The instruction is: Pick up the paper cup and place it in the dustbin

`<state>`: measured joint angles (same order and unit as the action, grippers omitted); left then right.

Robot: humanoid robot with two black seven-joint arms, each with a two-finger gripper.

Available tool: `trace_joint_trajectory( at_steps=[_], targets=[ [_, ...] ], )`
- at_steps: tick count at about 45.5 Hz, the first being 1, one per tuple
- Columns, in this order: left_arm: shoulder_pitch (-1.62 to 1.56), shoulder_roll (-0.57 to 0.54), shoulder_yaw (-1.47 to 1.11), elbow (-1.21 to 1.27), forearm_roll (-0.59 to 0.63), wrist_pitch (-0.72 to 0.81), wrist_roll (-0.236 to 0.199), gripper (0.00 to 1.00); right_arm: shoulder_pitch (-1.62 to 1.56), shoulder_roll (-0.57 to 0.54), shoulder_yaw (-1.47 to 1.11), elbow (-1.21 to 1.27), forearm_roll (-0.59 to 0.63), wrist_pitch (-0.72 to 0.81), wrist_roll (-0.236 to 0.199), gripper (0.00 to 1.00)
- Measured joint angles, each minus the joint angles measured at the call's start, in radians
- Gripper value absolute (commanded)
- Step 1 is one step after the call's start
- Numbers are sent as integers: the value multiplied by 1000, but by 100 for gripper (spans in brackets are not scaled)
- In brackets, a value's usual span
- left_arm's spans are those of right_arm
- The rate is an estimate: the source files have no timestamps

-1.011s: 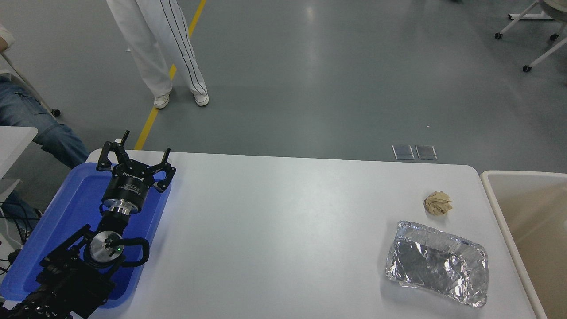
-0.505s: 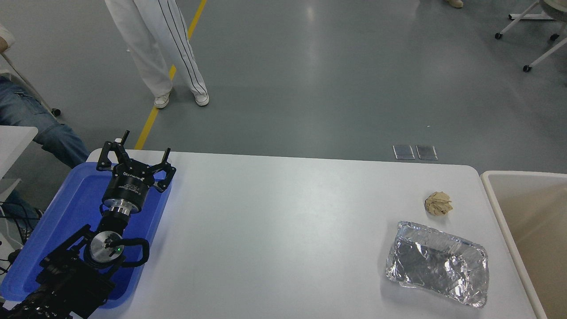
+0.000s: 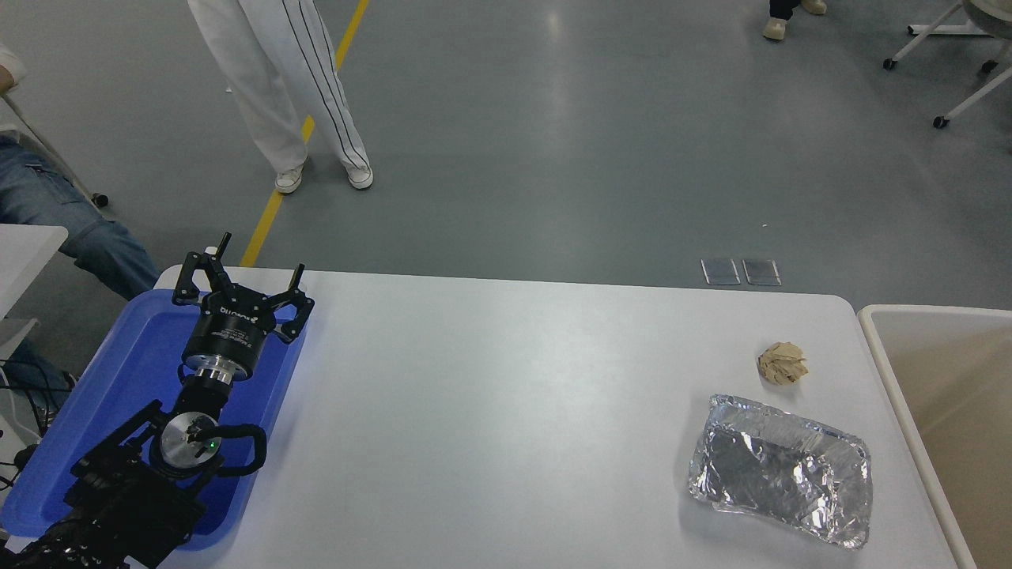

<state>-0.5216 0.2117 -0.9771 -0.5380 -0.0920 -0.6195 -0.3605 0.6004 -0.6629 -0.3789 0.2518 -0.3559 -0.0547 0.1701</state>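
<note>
The paper cup is out of view. The beige dustbin [image 3: 874,348] stands past the table's right edge, showing its pale rim and tan inside wall. My left gripper [image 3: 259,257] is parked over the blue tray at the far left, its fingers [image 3: 224,242] spread open with nothing between them. The right arm and its gripper do not show.
A blue tray [image 3: 142,356] lies under the left arm. A crumpled brown paper ball [image 3: 781,363] and a crinkled silver foil tray [image 3: 781,470] sit near the table's right end. A person in white trousers [image 3: 277,87] stands beyond the far edge; another in jeans [image 3: 71,229] sits at the left.
Nothing on the table or the left arm has moved. A person's feet have come into view at the top right of the floor.
</note>
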Motion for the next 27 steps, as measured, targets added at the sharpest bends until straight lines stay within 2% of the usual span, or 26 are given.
trace_joint_trajectory(
  at_steps=[19, 27],
  targets=[
    [0, 0, 0, 0, 0, 0, 0, 100, 34, -30, 48, 36, 0, -1, 1, 100],
    [0, 0, 0, 0, 0, 0, 0, 100, 78, -104, 45, 146, 0, 1, 1, 100]
  ],
)
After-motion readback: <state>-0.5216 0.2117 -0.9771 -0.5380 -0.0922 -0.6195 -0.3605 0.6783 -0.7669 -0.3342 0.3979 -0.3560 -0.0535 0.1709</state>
